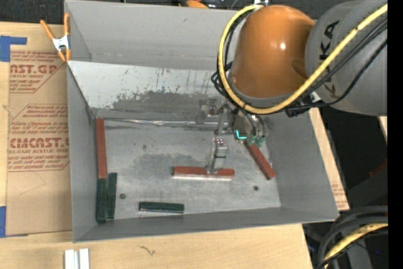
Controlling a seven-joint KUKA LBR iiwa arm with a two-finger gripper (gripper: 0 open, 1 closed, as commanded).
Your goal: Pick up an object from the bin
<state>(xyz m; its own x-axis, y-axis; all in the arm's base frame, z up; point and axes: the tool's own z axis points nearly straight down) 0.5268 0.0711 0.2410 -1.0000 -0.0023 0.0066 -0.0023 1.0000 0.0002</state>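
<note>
Red-brown flat bar [189, 171] lies on the bin floor directly under the gripper [218, 165], crossing beneath the jaws. Whether the jaws are wide or narrow cannot be told. The bar looks stiff, light, thin and probably slippery; grip across its narrow width at mid-length.

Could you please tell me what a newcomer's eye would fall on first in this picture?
The arm's big orange cover looms over the right half of the bin, its gripper right over a red-brown bar lying mid-floor. A matching bar lies along the left wall, with dark green bars in the near-left corner.
</note>
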